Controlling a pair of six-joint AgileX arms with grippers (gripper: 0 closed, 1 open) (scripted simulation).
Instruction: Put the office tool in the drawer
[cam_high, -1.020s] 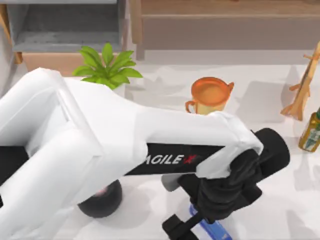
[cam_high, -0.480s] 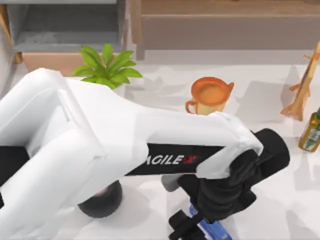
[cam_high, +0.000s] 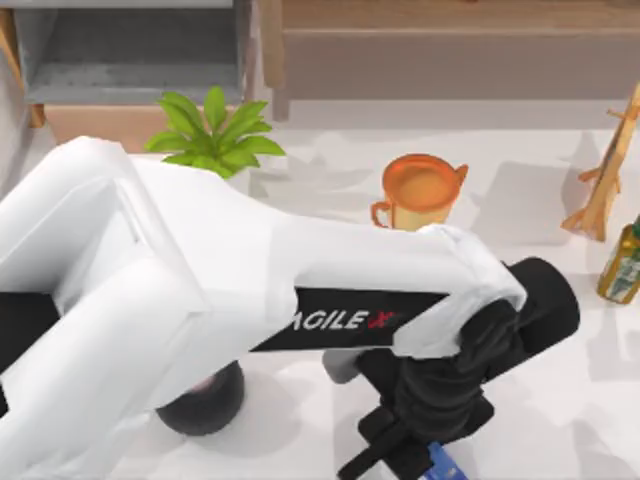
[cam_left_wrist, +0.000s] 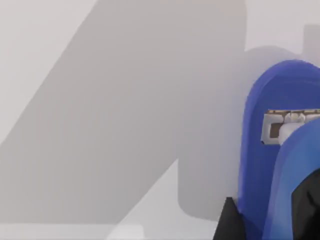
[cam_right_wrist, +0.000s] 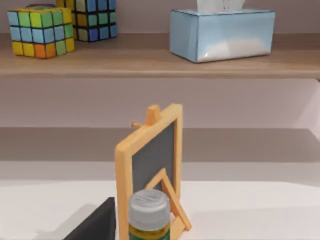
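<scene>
At the near edge of the table (cam_high: 300, 420), the left end effector (cam_high: 400, 455) hangs low over the blue stapler (cam_high: 441, 462), of which a small blue end shows past the black fingers in the top view. The left wrist view looks straight along the stapler's blue base (cam_left_wrist: 260, 150), with its metal staple channel visible and a black finger (cam_left_wrist: 227, 222) just beside it; whether the fingers are apart or pressed onto the body I cannot tell.

The risk, as I judge it, is a poor hold: a pinch near one end could let the stapler pivot or slip out during the lift.

Farther in, the black sphere (cam_high: 200, 400) sits to the left under the arm, and the orange trophy (cam_high: 420, 190) and potted plant (cam_high: 215, 135) stand between the stapler and the open drawer (cam_high: 130, 60) at the far left. A low carry toward the drawer could clip the trophy or brush the plant.

The right end effector (cam_right_wrist: 92, 225) is parked near a bottle (cam_right_wrist: 147, 215) and a small easel chalkboard (cam_right_wrist: 150, 160).
</scene>
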